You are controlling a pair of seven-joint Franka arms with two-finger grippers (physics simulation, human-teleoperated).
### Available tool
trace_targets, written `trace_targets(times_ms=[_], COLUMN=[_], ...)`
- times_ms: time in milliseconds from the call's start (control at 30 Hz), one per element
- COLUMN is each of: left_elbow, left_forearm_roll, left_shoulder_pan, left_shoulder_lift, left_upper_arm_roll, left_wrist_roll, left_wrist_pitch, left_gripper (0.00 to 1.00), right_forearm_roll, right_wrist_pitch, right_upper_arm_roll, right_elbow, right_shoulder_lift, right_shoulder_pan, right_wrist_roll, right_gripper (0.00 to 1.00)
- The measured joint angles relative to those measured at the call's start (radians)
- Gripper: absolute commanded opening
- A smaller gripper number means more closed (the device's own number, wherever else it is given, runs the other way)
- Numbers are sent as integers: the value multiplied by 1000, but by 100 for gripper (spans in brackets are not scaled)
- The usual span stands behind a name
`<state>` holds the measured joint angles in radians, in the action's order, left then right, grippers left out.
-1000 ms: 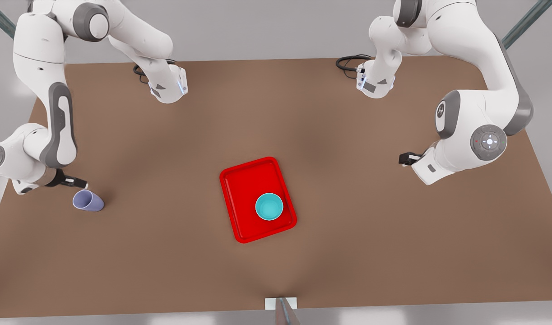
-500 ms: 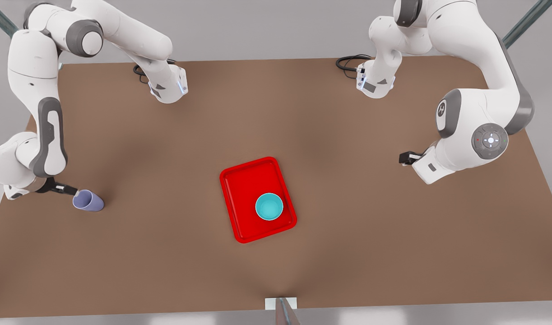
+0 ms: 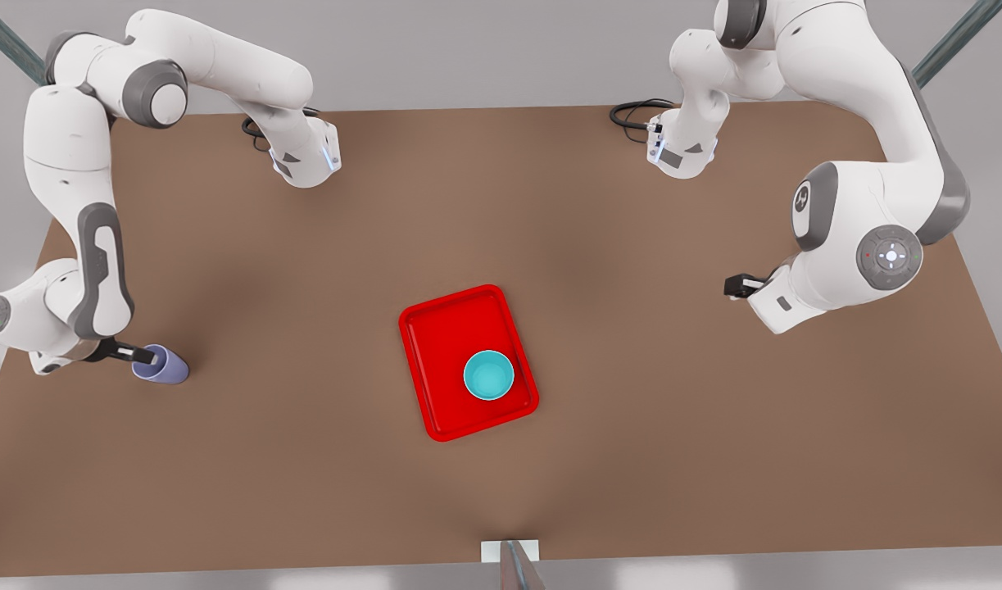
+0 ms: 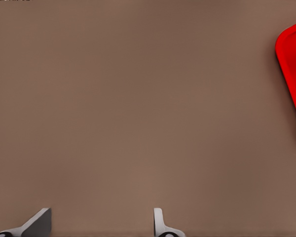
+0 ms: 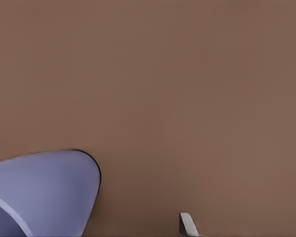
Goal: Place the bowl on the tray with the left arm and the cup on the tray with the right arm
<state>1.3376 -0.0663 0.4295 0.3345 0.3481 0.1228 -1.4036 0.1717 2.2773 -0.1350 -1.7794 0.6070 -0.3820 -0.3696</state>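
The teal bowl (image 3: 489, 375) sits inside the red tray (image 3: 443, 328) at mid-table, toward the tray's near right corner. The lavender cup (image 3: 164, 367) rests on the table at the front view's left. My right gripper (image 3: 148, 356) is at the cup's rim and open. In the right wrist view the cup (image 5: 39, 195) lies close by and one finger (image 5: 186, 225) stands apart from its wall; the other finger is hidden. My left gripper (image 3: 734, 287) waits open over bare table at the front view's right, its fingers (image 4: 39, 223) wide apart, with the tray's edge (image 4: 291, 74) off to one side.
The brown table (image 3: 304, 475) stretches wide around the tray. Both arm bases (image 3: 308, 156) with black cables stand at the far edge. A small grey post (image 3: 513, 561) marks the near edge.
The right gripper has dropped and slid in to the cup's rim, its arm swinging around. The left arm, bowl, tray and cup have not moved.
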Motion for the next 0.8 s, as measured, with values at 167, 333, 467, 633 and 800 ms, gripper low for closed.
trace_targets(times_ms=[167, 333, 467, 633, 800], left_elbow=[0, 0, 1, 0, 0], left_forearm_roll=[-1, -1, -1, -1, -1], left_shoulder_pan=[0, 0, 0, 0, 0], left_shoulder_lift=[0, 1, 2, 2, 2], left_upper_arm_roll=[0, 0, 0, 0, 0], left_wrist_roll=[0, 1, 3, 3, 3], left_wrist_pitch=[3, -1, 0, -1, 0], left_gripper=[100, 100, 100, 100, 100], right_forearm_roll=[2, 0, 0, -1, -3], right_wrist_pitch=[1, -15, -28, -70, -68], right_upper_arm_roll=[0, 5, 6, 5, 6], right_elbow=[51, 67, 69, 57, 54], right_shoulder_lift=[47, 48, 45, 6, -3], right_shoulder_pan=[0, 3, 9, 10, 14], right_wrist_roll=[-2, -1, -2, -25, -25], right_gripper=[25, 21, 21, 51, 21])
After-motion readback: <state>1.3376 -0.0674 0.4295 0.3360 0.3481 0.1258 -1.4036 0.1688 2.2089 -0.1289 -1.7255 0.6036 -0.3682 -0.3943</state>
